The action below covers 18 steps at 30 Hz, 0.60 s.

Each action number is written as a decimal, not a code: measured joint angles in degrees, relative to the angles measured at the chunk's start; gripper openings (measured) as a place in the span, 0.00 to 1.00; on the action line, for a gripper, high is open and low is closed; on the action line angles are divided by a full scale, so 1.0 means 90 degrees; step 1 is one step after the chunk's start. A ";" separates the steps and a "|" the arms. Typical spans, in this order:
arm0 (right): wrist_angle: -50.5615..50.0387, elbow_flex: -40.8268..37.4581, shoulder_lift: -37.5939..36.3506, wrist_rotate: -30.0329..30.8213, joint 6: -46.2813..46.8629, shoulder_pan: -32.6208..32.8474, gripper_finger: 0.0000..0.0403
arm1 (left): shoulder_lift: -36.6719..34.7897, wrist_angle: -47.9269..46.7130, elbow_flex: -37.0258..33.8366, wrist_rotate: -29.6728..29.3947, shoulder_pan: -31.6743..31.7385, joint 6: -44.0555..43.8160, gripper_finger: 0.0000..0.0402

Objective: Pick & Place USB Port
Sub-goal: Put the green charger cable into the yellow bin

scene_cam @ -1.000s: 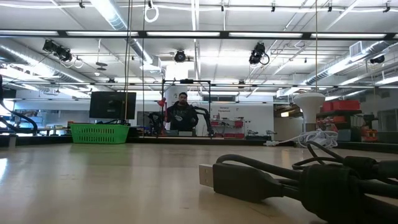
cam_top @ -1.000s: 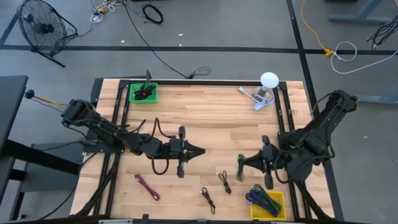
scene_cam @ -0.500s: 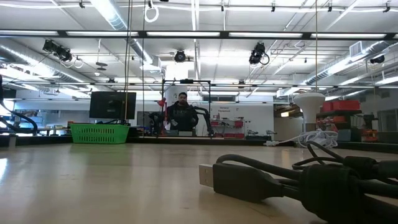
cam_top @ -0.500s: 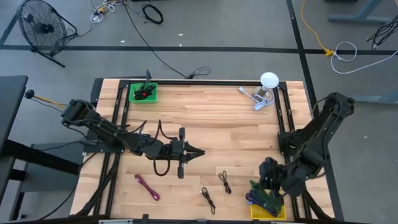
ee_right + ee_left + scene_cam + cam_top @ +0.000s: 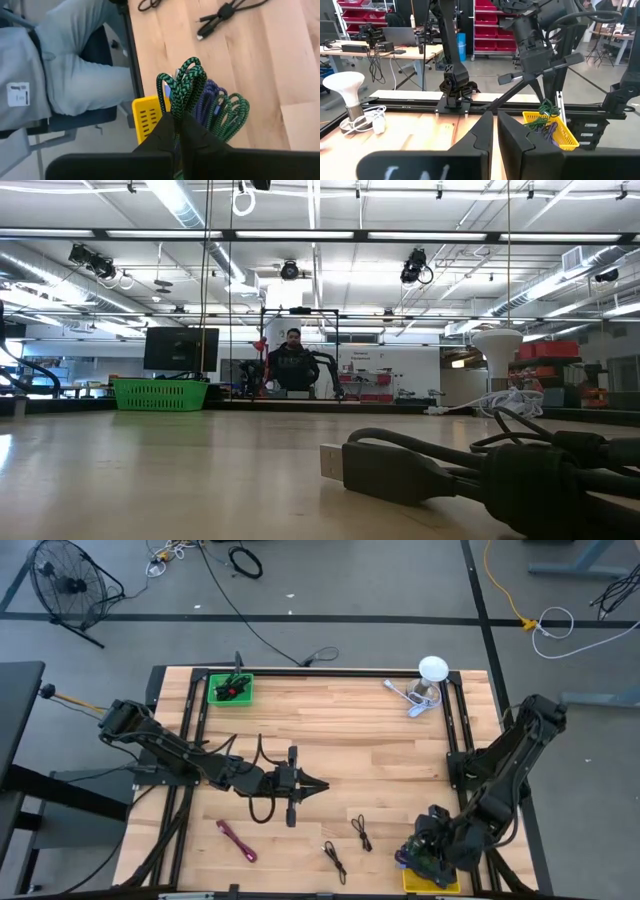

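Jaws of the right gripper (image 5: 178, 116) are clenched on a green-and-black braided USB cable (image 5: 181, 87), holding its looped bundle just over the yellow bin (image 5: 430, 866) at the near right corner of the surface (image 5: 330, 730); more green and purple cables lie coiled in that bin. Jaws of the left gripper (image 5: 322, 783) are pressed together on nothing, hanging over the middle of the wooden surface, well apart from the bin.

A green basket (image 5: 231, 689) sits at the far left corner with a dark item and something red in it. A white lamp-like object (image 5: 432, 670) stands near the far right corner with white cord (image 5: 408, 694) beside it. Loose on the near part of the surface lie a magenta cable (image 5: 236, 840) and two small black cables (image 5: 335, 860) and (image 5: 361, 832). In the low view, a black USB plug (image 5: 365, 467) fills the foreground, and a person (image 5: 292, 364) stands far back in the room.
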 joint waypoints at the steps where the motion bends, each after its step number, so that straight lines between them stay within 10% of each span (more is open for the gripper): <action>1: -0.0010 0.0000 0.0033 -0.0004 0.0033 0.0018 0.00 | 0.0000 -0.0015 0.0000 -0.0001 0.0000 0.0000 0.07; 18: -0.0376 0.0000 0.0490 -0.0025 0.0425 0.0220 0.00 | 0.0000 -0.0183 0.0000 0.0002 0.0000 -0.0164 0.07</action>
